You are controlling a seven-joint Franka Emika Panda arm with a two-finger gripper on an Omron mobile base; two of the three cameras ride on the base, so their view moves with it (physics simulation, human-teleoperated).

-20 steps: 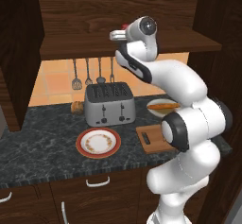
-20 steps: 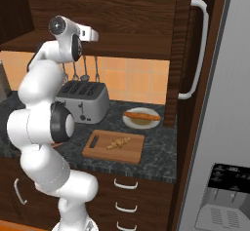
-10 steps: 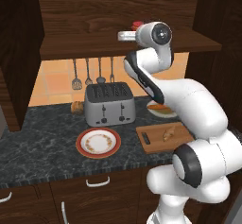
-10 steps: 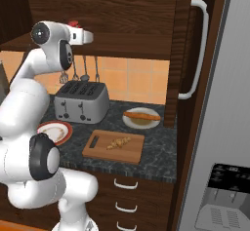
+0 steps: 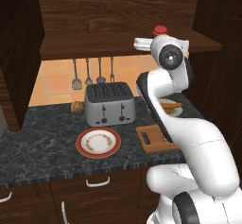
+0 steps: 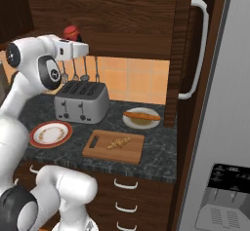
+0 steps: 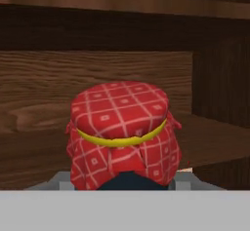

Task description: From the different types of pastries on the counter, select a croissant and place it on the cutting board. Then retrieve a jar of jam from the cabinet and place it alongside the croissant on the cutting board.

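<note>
- Your first half looks done: the croissant (image 6: pixel 118 141) lies on the cutting board (image 6: pixel 132 153), low in the middle of the right base view, just right of the board's slot handle.
- The long orange-brown pastry (image 6: pixel 141 115) sits on its white plate (image 6: pixel 128 121), above and right of the board; the small brown bun (image 5: pixel 76 107) is left of the toaster (image 5: pixel 109 103) in the left base view.
- The jar of jam (image 7: pixel 123 136) is in the middle of the hand view, right up against the camera, with its red checked cloth top and yellow band showing and a dark body below.
- In the base views you see its red top (image 6: pixel 72 31) poking above the hand at the cabinet (image 5: pixel 113 29) shelf, in the upper part of each frame.
- The gripper (image 6: pixel 78 49) reads as pinched on the jar: narrow, steady, jar centred. You can't see the fingertips themselves.
- Left to do, as I judge it: carry the jar down and set it on the bare board beside the croissant.
- Against half a second ago, the arm has folded and the hand has drawn back from the shelf with the jar. The base has not shifted, so the rest of the scene sits the same.
</note>
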